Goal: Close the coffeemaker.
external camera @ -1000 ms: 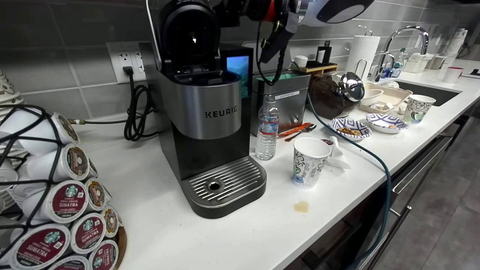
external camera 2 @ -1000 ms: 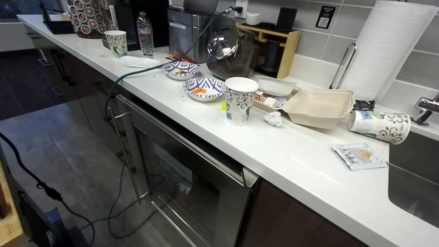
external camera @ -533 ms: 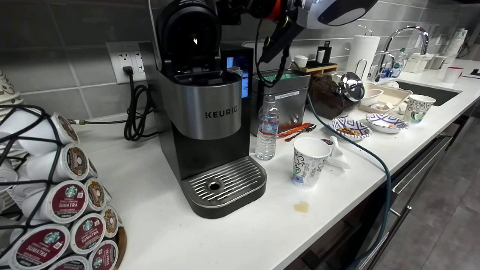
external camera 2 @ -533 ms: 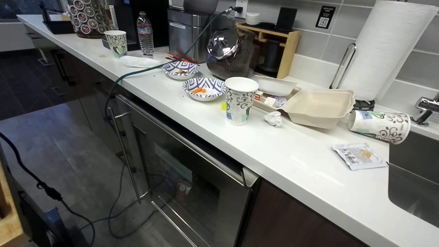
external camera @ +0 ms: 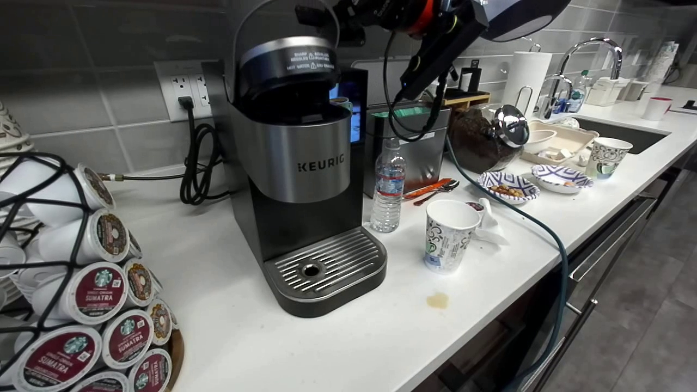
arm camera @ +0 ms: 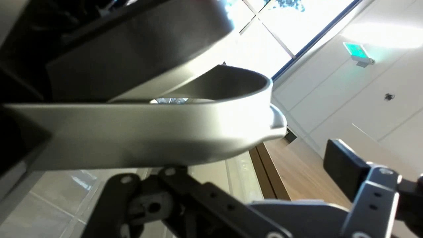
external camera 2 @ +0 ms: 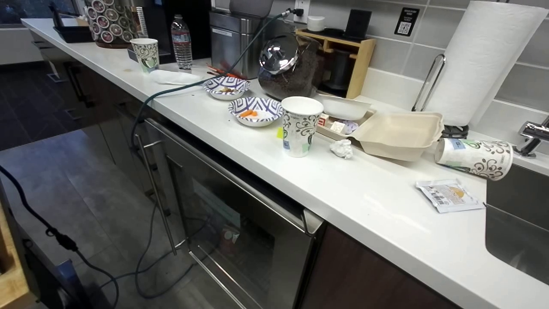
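the boxy silver-grey and black coffeemaker [external camera: 305,158] stands back from the front edge of the white counter [external camera: 218,332], its rounded black lid [external camera: 288,71] tilted partway up with a gap beneath. just by the coffeemaker's top, the black gripper [external camera: 330,25] has its fingers [arm camera: 345,167] apart. the clear plastic bottle [external camera: 388,190] sits beside the coffeemaker, the patterned white paper cup [external camera: 451,239] nearer the edge.

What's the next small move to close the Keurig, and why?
Probably nudge the curved silver handle down slightly: the rounded black top of the boxy silver-fronted coffeemaker tilts partly open, and the black fingers are near that handle.
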Motion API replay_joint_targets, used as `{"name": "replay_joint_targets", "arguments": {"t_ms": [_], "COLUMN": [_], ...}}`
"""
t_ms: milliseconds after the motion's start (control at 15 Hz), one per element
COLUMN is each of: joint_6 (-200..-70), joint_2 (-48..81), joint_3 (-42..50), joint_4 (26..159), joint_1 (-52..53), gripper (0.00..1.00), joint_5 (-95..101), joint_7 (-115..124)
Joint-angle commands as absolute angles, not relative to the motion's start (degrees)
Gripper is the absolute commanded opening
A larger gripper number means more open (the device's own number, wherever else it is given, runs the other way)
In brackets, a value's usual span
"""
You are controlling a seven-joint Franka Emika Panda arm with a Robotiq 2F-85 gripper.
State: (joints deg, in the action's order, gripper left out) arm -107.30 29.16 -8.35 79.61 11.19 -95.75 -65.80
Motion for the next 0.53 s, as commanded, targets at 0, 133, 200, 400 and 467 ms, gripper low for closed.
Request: {"name": "replay_joint_targets", "arguments": {"t_ms": [0, 133, 200, 400, 467], "joint_6": [-106.4, -106.8, -106.9, -107.2, -107.3], "joint_2": [24.2, 22.9, 22.5, 21.3, 20.9], "joint_3": [-8.2, -8.1, -8.2, -8.4, -8.4], "joint_4": [87.7, 90.1, 91.1, 94.2, 94.7], "joint_1": [11.3, 11.3, 11.3, 11.4, 11.5], "gripper": [1.00, 1.00, 1.00, 1.00, 1.00], "joint_5": [-92.5, -91.5, -91.4, -90.7, -90.9], "joint_7": [-61.0, -59.2, -58.4, -57.0, -57.1]}}
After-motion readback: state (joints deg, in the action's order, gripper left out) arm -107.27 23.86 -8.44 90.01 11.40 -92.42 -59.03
